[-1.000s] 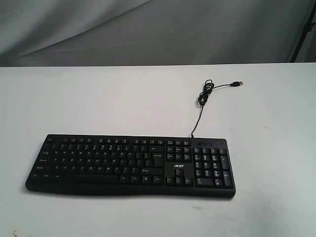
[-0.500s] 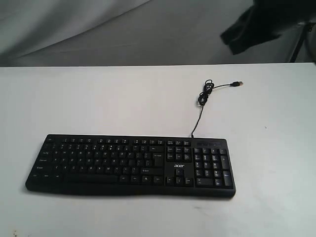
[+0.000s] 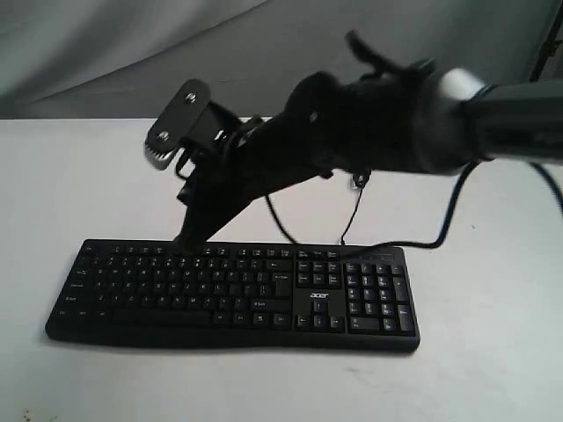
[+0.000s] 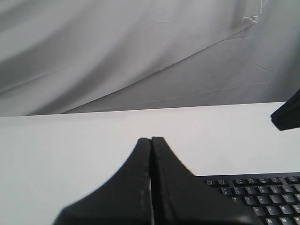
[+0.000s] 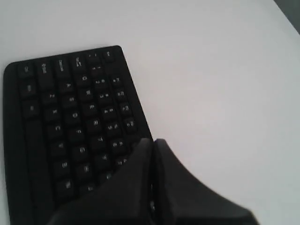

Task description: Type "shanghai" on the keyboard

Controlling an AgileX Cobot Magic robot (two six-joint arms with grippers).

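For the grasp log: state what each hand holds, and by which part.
Nothing is held. The left hand and right hand are both shut empty, the right above the keyboard.

Your right arm (image 3: 369,123) is bulky and matte black, with a pale silver-white ring (image 3: 459,85) where its thick joint meets the slimmer dark link. Near the wrist you have a grey metal bracket (image 3: 176,123) with two small round marks, either screws or holes. A black cable (image 3: 453,211) loops beneath. The right gripper (image 5: 152,143) and left gripper (image 4: 151,139) show you plain black wedge-shaped fingers (image 4: 168,187) tapering to blunt tips.
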